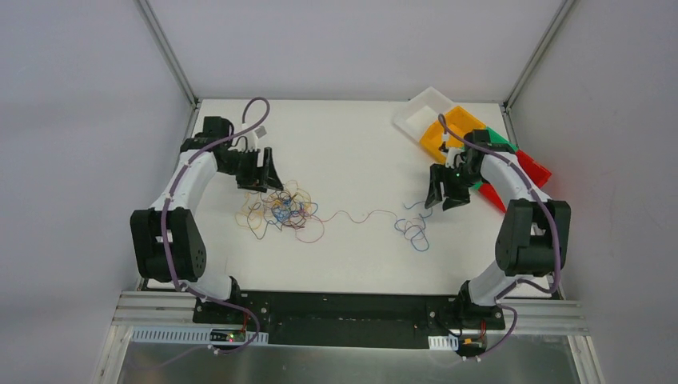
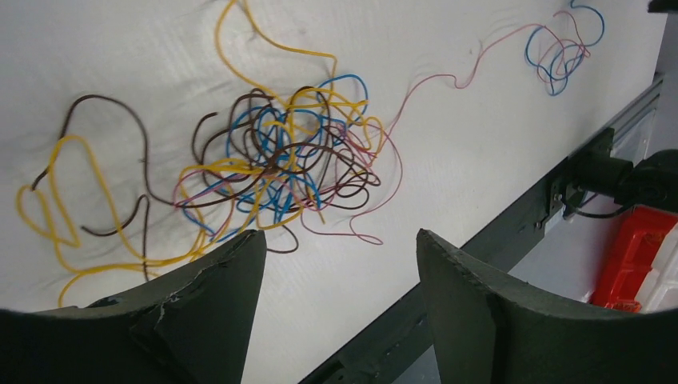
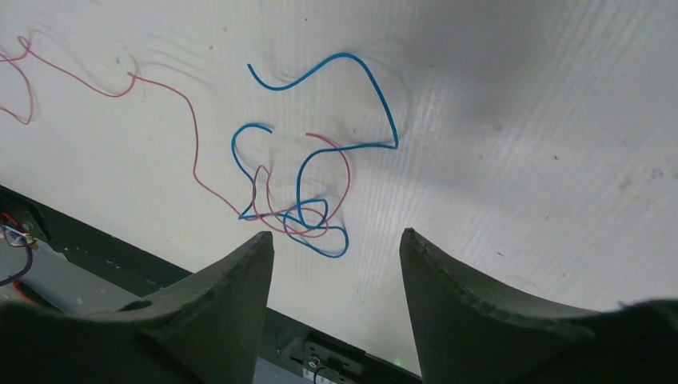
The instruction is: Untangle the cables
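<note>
The cables lie on the white table in two groups. A dense tangle (image 1: 278, 211) (image 2: 280, 160) of yellow, brown, blue and pink wires sits left of centre. One pink wire (image 1: 360, 214) (image 3: 164, 88) runs from the tangle to a small blue and pink knot (image 1: 413, 230) (image 3: 308, 192) on the right. My left gripper (image 1: 264, 178) (image 2: 340, 240) hovers open just behind the tangle, holding nothing. Just behind and to the right of the small knot my right gripper (image 1: 445, 196) (image 3: 336, 240) is open too, its jaws apart and empty.
A white tray (image 1: 424, 112) and orange, green and red bins (image 1: 448, 132) stand at the back right corner, behind the right arm. A black rail (image 1: 336, 308) runs along the table's near edge. Grey walls close in both sides.
</note>
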